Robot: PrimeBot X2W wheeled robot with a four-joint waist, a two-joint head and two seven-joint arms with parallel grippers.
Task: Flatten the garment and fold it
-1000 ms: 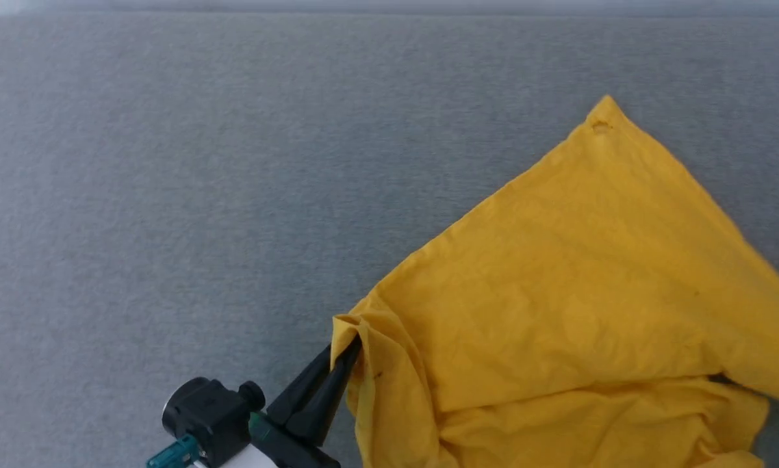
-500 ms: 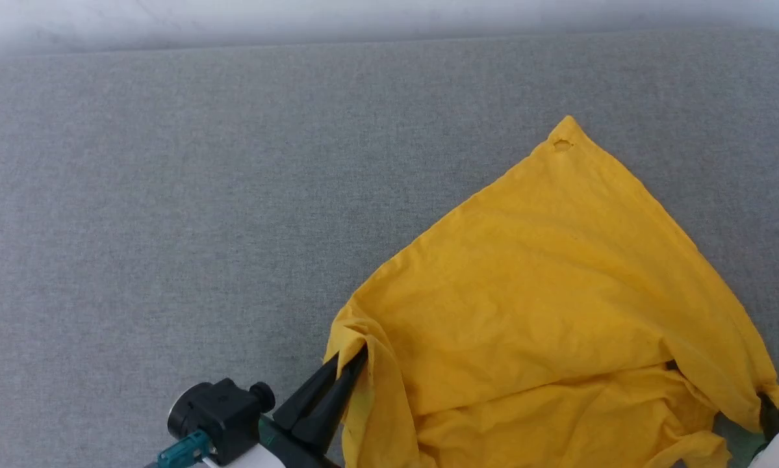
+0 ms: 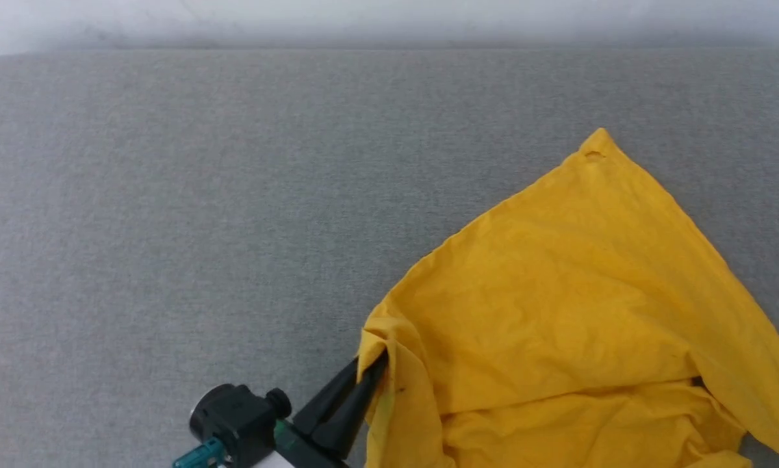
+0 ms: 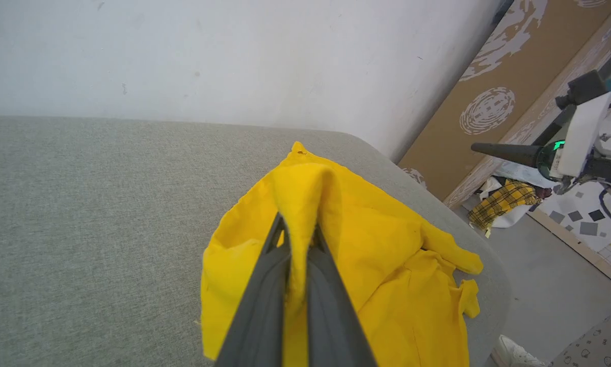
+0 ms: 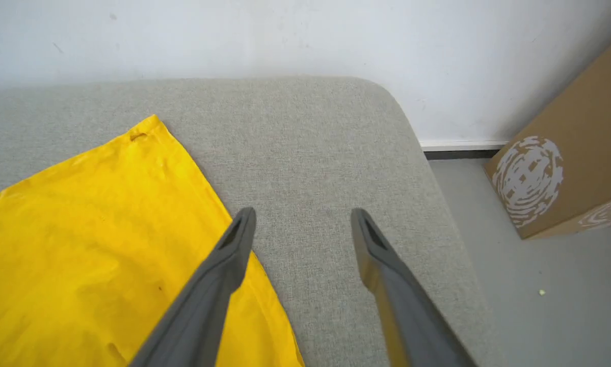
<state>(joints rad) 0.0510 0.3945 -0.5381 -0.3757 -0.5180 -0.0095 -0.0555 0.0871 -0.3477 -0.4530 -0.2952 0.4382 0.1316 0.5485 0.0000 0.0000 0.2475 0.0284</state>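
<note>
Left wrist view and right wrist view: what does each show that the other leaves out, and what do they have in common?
Left wrist view: the left gripper shut on a raised fold of the yellow garment, plus a plaid cloth lying on the floor. Right wrist view: the right gripper open, fingers spread above bare grey cushion by the garment's edge, holding nothing. Shared: the garment, the cushion, the white wall and a brown cardboard box with white print.
</note>
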